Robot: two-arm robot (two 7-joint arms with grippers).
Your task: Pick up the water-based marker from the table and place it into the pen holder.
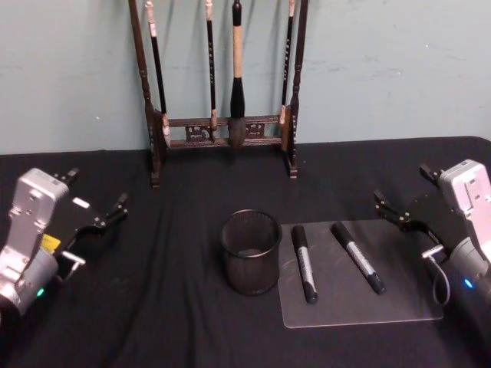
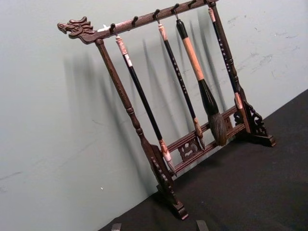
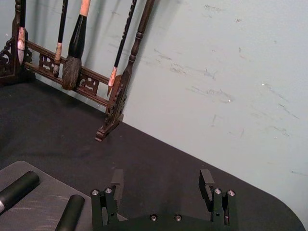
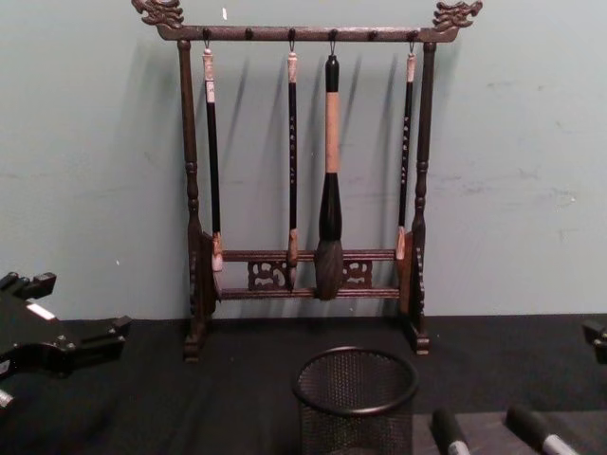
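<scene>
No writing can be read anywhere. The left marker (image 1: 304, 263) and the right marker (image 1: 357, 257) each have a grey label band, print too small to read.

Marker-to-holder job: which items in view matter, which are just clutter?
Job: left marker, right marker (either could be the target); black mesh pen holder; right gripper, open, beside the markers.
Clutter: wooden brush rack; its four hanging brushes; mat under the markers; left gripper, open, far left.

brush rack (image 1: 222, 120) behind pen holder (image 1: 251, 253), marker (image 1: 304, 263) and second marker (image 1: 358, 258) on mat (image 1: 399, 295) to holder's right
</scene>
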